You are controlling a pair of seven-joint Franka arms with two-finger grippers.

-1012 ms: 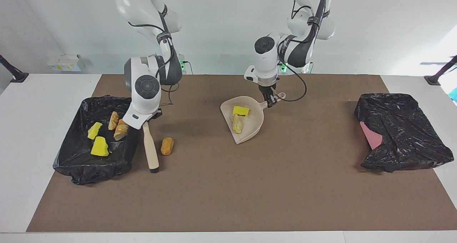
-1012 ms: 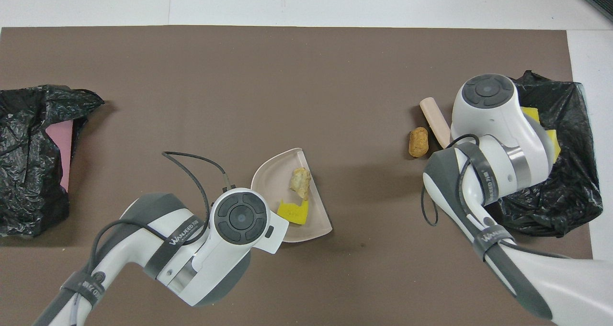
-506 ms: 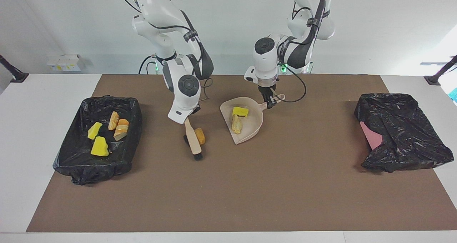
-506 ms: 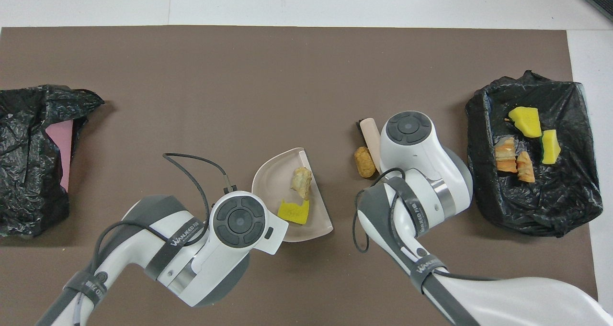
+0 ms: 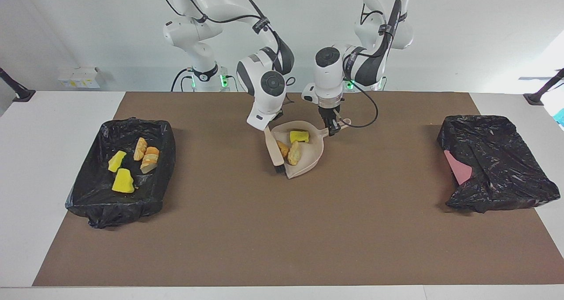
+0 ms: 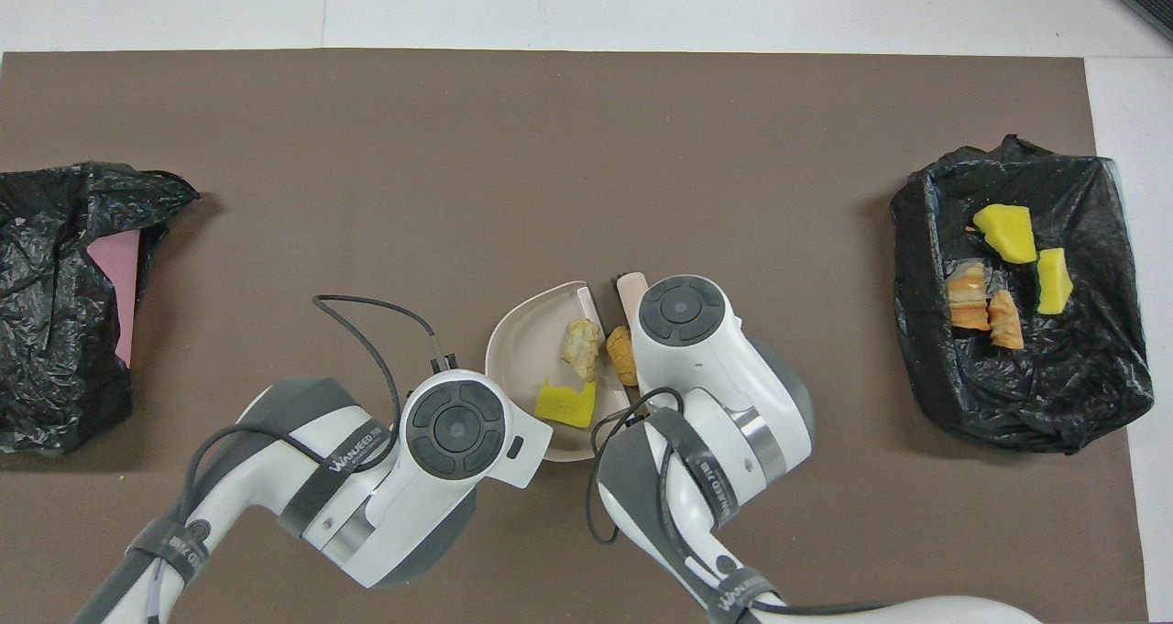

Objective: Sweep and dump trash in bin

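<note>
You can see the flat beige plastic dustpan (image 5: 308, 157) in the middle of the brown table mat (image 5: 282, 229). Three bits of trash lie in it: a bright yellow sponge chunk (image 5: 299, 136) near the handle, a tan bread-like lump (image 5: 294, 153) and an orange-brown bread-like lump (image 5: 283, 149) right at the open mouth of the pan.

Your left gripper (image 5: 333, 128) is down at the dustpan handle (image 5: 339, 125), and its two fingers are squeezed on that handle. In the overhead view the arm's white body hides this grip.

Your right gripper (image 5: 265, 129) is over the open edge of the dustpan. It is clamped on the long beige brush (image 5: 276, 152). The brush slopes down from the gripper, and its dark bristles sit on the mat at the mouth of the pan, just beside the orange-brown lump.

Toward the right arm's end of the table sits the bin lined with a black plastic bag (image 5: 90, 194). In it you can see two more yellow sponge chunks (image 5: 123, 181) and two orange-brown bread-like lumps (image 5: 150, 158), close together.

Toward the left arm's end of the table there is a crumpled black plastic bag (image 5: 502, 168) over a pink thing (image 5: 458, 167). You cannot tell what the pink thing is
</note>
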